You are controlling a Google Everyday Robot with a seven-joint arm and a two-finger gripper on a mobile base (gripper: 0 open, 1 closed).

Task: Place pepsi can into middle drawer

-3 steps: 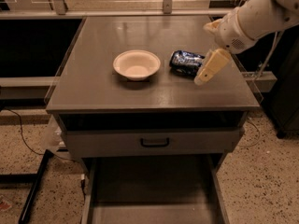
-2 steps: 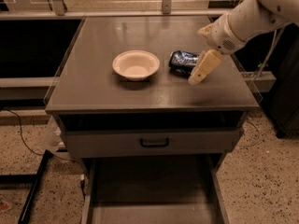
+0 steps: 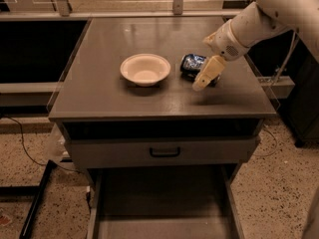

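Gripper at the pepsi can on the cabinet top

The can sits at 3 o'clock from the cream bowl. The gripper covers its 4 o'clock edge; it is spread open. The middle drawer stands pulled out at 6 o'clock.

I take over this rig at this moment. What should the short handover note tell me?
End effector: low over the cabinet top, right at the can and hiding one end of it. No grasp yet.
Can: on the cabinet top, beside the bowl and apart from it.
Drawer: pulled open below, no can in it.
Done: drawer open.
Left: grasp the can, lift it, carry it to the drawer, release.
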